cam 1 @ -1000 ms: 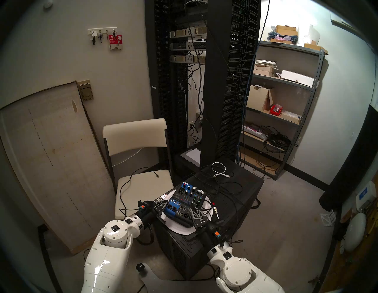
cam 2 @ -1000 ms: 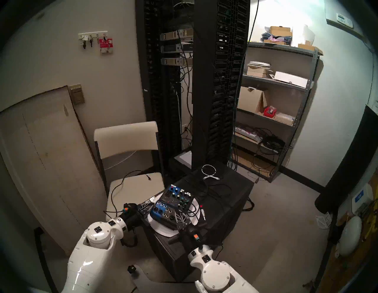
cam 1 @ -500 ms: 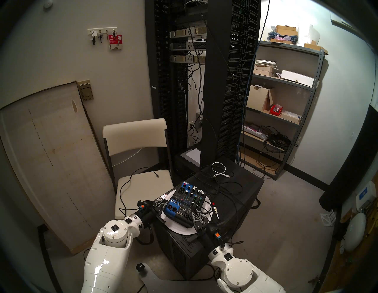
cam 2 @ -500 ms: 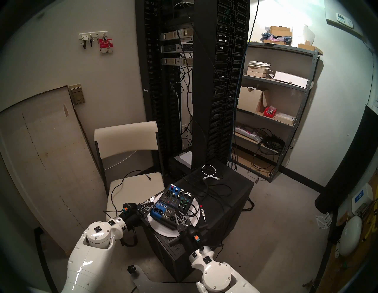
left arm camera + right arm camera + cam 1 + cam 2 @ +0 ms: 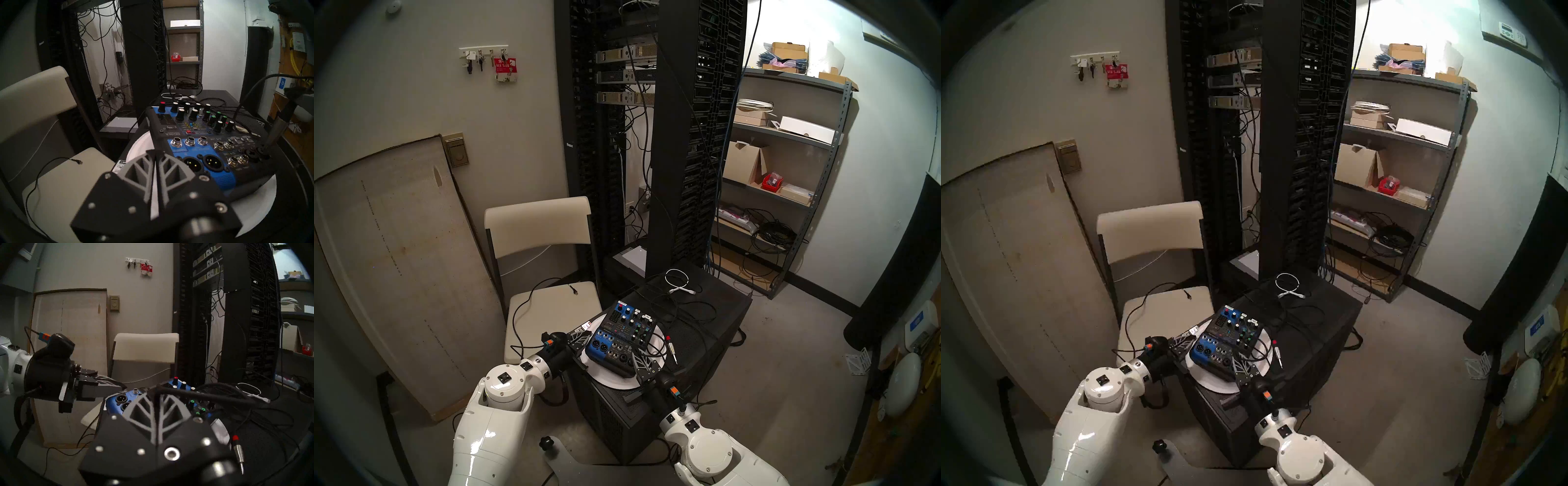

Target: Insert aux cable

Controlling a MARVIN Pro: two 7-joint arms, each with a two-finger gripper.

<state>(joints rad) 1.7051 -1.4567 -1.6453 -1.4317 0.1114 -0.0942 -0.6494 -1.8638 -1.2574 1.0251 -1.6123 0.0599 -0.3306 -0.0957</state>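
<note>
Mixer (image 5: 621, 336) on plate (image 5: 660, 342); chair (image 5: 548, 305) left

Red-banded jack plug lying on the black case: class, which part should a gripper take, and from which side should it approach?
Take the red-banded jack plug by its silvery barrel, between the red band and the narrow tip. It lies flat on the black case with nothing over it, so coming from above, fingers closing across its width, looks best. Its cable leaves the red end.
</note>
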